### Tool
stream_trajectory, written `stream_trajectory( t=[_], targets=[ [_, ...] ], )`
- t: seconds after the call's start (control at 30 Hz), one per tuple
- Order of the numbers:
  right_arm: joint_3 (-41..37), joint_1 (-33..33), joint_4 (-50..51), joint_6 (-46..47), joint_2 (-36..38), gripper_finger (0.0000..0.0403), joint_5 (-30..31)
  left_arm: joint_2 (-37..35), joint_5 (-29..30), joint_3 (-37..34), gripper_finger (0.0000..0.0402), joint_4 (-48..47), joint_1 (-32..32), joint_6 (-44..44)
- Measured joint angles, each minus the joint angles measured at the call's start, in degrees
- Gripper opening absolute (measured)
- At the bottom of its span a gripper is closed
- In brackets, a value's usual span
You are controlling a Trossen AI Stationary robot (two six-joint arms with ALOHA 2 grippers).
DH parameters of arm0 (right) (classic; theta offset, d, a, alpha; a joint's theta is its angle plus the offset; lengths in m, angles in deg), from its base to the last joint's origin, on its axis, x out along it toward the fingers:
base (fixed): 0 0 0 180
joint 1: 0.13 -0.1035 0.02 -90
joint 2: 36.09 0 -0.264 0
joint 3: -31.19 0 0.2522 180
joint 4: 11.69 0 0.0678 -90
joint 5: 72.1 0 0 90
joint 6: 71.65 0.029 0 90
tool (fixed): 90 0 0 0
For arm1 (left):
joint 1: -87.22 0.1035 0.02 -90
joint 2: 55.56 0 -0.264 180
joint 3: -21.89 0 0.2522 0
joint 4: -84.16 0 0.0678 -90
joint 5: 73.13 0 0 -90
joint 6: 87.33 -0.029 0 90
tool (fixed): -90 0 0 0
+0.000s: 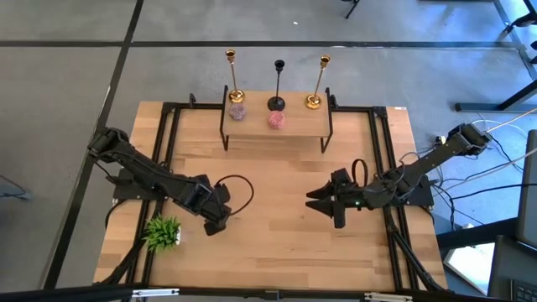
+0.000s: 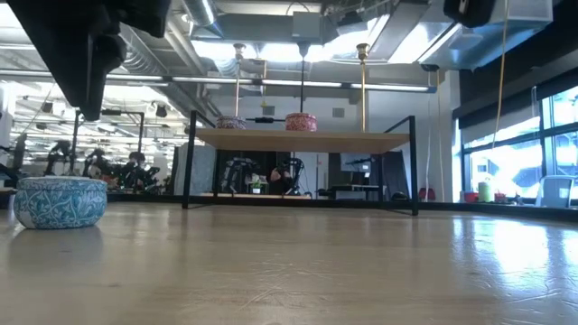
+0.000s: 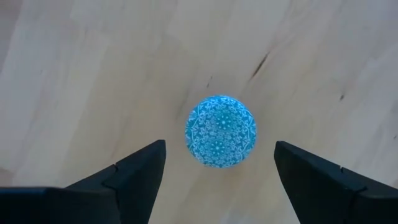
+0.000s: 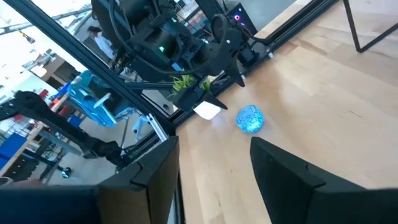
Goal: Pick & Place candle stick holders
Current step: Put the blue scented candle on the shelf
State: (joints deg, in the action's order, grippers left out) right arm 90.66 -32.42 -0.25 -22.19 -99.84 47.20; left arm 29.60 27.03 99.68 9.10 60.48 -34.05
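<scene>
- The three candle stick holders stand in a row on the small raised wooden shelf (image 1: 277,127) at the table's 12 o'clock edge: a gold one (image 1: 234,77) at the left end, a black one (image 1: 278,84) in the middle, a gold one (image 1: 319,82) at the right end.
- Two small round patterned candles sit on the same shelf just in front of them, one pinkish-grey (image 1: 238,111) and one pink (image 1: 276,120).
- Handling, as a judgement: they look like rigid metal, top-heavy in shape with a thin stem over a flat round base, so easy to tip and likely slick. The stem low down, close above the base, seems the safest hold.
- The left gripper (image 3: 219,163) hovers at about 8 o'clock on the table, fingers spread wide and holding nothing, straddling a blue patterned candle (image 3: 220,130) on the wood directly below.
- The right gripper (image 1: 323,204) waits at about 4 o'clock, fingers apart and empty, well away from the shelf.
- A small green plant (image 1: 163,231) sits near the left arm.
</scene>
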Motion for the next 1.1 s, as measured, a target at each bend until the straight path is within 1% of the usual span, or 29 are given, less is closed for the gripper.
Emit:
stream_trajectory(
  t=[0.07, 0.2, 0.3, 0.4, 0.47, 0.63, 0.8, 0.97, 1.1],
  targets=[
    [-0.02, 0.0, 0.27, 0.02, 0.0, 0.0202, 0.02, 0.6, -0.44, 0.0, 0.0299, 0.3, 0.0, -1.38],
    [-0.02, 0.04, 0.5, -0.83, 0.0, 0.0202, 0.04, 3.47, -3.37, 0.0, 0.0301, 1.27, 0.0, -6.79],
    [-0.02, 0.08, 0.63, -1.49, 0.0, 0.0202, 0.66, 6.53, -5.67, 0.0, 0.0313, 2.77, 0.0, -9.44],
    [-0.02, 0.11, 0.71, -1.49, 0.0, 0.0202, 0.96, 9.23, -7.77, 0.06, 0.0325, 3.41, -0.02, -9.86],
    [-0.02, 0.13, 0.83, -1.47, 0.0, 0.0202, 0.96, 10.24, -7.46, 0.37, 0.033, 3.06, -0.54, -10.05],
    [-0.04, 0.13, 0.84, -1.45, 0.0, 0.0202, 0.87, 10.78, -4.49, 0.31, 0.0334, 3.11, -1.4, -10.53],
    [-0.06, 0.13, 0.84, -1.47, 0.0, 0.0202, 0.92, 10.78, -2.13, 0.2, 0.0334, 3.27, -0.21, -11.04],
    [-0.06, 0.85, 0.86, -1.79, 0.0, 0.0202, 0.66, 10.78, -3.37, 0.2, 0.0334, 3.75, 1.61, -11.06],
    [-0.06, 0.87, 0.85, -1.91, 0.0, 0.0202, 0.63, 10.78, -3.99, 0.2, 0.0334, 3.75, 1.88, -11.06]
  ],
)
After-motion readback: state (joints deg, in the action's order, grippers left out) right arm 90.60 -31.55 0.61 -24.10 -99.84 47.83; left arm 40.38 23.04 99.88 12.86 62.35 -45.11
